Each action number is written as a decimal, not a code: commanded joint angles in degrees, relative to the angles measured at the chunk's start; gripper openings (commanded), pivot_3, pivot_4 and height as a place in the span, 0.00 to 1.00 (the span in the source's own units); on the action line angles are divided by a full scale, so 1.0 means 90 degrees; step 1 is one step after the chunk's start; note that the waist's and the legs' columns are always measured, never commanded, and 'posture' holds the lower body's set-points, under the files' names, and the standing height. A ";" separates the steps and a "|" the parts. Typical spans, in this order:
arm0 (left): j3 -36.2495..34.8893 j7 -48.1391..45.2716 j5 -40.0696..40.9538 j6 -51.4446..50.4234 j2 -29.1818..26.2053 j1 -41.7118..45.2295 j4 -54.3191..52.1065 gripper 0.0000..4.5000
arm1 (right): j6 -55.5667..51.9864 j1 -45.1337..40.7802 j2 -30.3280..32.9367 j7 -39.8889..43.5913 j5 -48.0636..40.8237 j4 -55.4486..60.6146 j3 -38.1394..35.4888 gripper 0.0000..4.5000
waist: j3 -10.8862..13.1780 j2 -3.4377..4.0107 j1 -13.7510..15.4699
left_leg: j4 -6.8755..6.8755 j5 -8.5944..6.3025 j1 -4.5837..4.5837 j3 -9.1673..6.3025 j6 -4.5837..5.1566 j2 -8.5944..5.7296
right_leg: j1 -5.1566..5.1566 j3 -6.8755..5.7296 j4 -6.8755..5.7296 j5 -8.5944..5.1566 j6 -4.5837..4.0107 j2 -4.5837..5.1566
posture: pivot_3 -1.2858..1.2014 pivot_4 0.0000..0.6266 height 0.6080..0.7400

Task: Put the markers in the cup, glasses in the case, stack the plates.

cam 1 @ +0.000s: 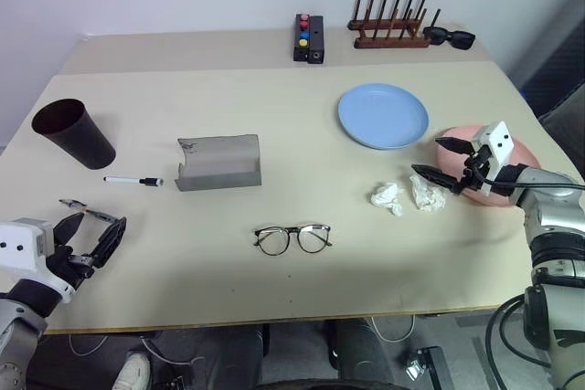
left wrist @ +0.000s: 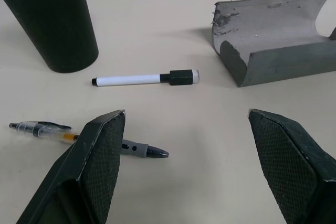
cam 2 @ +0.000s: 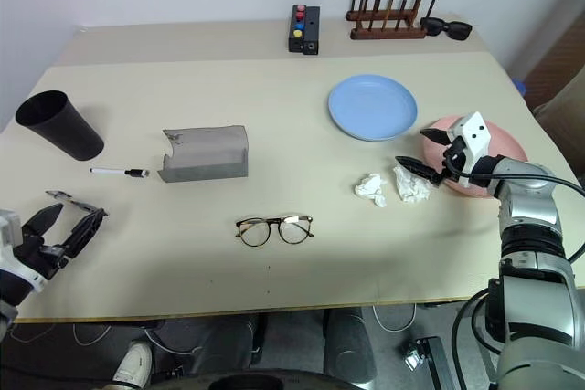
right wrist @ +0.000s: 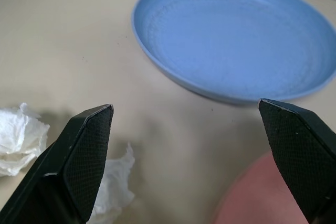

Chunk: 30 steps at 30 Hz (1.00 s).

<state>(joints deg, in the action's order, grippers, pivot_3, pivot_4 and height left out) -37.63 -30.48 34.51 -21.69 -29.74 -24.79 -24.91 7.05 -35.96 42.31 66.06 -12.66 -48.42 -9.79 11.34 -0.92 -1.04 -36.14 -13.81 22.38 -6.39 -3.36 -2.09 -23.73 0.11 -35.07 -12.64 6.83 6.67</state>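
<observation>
The dark tapered cup (cam 1: 73, 132) stands at the table's left. A white marker (cam 1: 132, 181) with a black cap lies just beside it, and the grey case (cam 1: 219, 162) sits open to its right. Thin-framed glasses (cam 1: 292, 238) lie near the front middle. The light blue plate (cam 1: 383, 115) rests at the right, with the pink plate (cam 1: 528, 154) to the right of it, partly behind my right gripper (cam 1: 428, 156). That gripper hovers open between the two plates, holding nothing. My left gripper (cam 1: 91, 224) is open at the front left, short of the marker (left wrist: 145, 78).
Two crumpled white tissues (cam 1: 425, 193) lie in front of the right gripper. A clear pen (left wrist: 52, 132) with a grey tip lies by my left fingers. At the back stand a black box with coloured buttons (cam 1: 309, 37), a wooden rack (cam 1: 391, 23) and black sunglasses (cam 1: 450, 37).
</observation>
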 commanded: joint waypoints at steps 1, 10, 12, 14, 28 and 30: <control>-0.0144 -0.0005 0.0063 0.0023 -0.0067 0.0004 -0.0188 0.85 | -0.0069 0.0062 0.0127 -0.0028 -0.0139 0.0347 -0.0156 1.00 | 0.0000 0.0000 0.0002 | 0.0000 0.0000 0.0000 0.0000 0.0000 0.0000 | 0.0000 0.0000 0.0000 0.0000 0.0000 0.0000 | 0.52 0.24 0.95; -0.0101 -0.0004 0.0046 -0.0031 -0.0098 0.0059 -0.0195 0.85 | -0.0139 0.0242 0.0132 -0.0036 -0.0186 0.0565 -0.0201 1.00 | 0.0000 0.0000 0.0004 | 0.0000 0.0000 0.0000 0.0000 0.0000 0.0000 | 0.0000 0.0000 0.0000 0.0000 0.0000 0.0000 | 0.52 0.24 0.95; -0.0093 -0.0001 0.0042 -0.0041 -0.0102 0.0071 -0.0194 0.85 | -0.0163 0.0265 0.0127 -0.0056 -0.0184 0.0609 -0.0200 1.00 | 0.0000 0.0000 0.0004 | 0.0000 0.0000 0.0000 0.0000 0.0000 0.0000 | 0.0000 0.0000 0.0000 0.0000 0.0000 0.0000 | 0.52 0.24 0.95; -0.0077 0.0007 0.0035 -0.0050 -0.0103 0.0087 -0.0195 0.85 | -0.0202 0.0269 0.0115 -0.0084 -0.0182 0.0666 -0.0191 1.00 | 0.0000 0.0000 0.0003 | 0.0000 0.0000 0.0000 0.0000 0.0000 0.0000 | 0.0000 0.0000 0.0000 0.0000 0.0000 0.0000 | 0.52 0.24 0.95; 0.0059 0.0090 -0.0058 -0.0007 -0.0131 0.0347 -0.0113 0.85 | -0.1013 0.0382 -0.0158 -0.0580 -0.0312 0.1959 -0.0057 1.00 | 0.0000 0.0000 0.0008 | 0.0000 0.0000 0.0000 0.0000 0.0000 0.0000 | 0.0000 0.0000 0.0000 0.0000 0.0000 0.0000 | 0.52 0.24 0.95; 0.0075 0.0120 -0.0076 0.0028 -0.0114 0.0397 -0.0095 0.85 | -0.1083 0.0374 -0.0283 -0.0668 -0.0306 0.2129 0.0016 1.00 | 0.0000 0.0000 -0.0001 | 0.0000 0.0000 0.0000 -0.0001 0.0000 0.0000 | 0.0000 0.0000 -0.0001 0.0000 0.0000 0.0000 | 0.52 0.24 0.95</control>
<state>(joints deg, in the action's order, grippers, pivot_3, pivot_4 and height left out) -36.61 -29.72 34.28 -22.18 -30.49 -21.46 -24.89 -2.43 -32.22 40.29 60.84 -14.45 -32.18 -9.60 11.34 -0.92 -1.05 -36.14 -13.81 22.37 -6.40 -3.36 -2.09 -23.73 0.11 -35.08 -12.64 6.83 6.67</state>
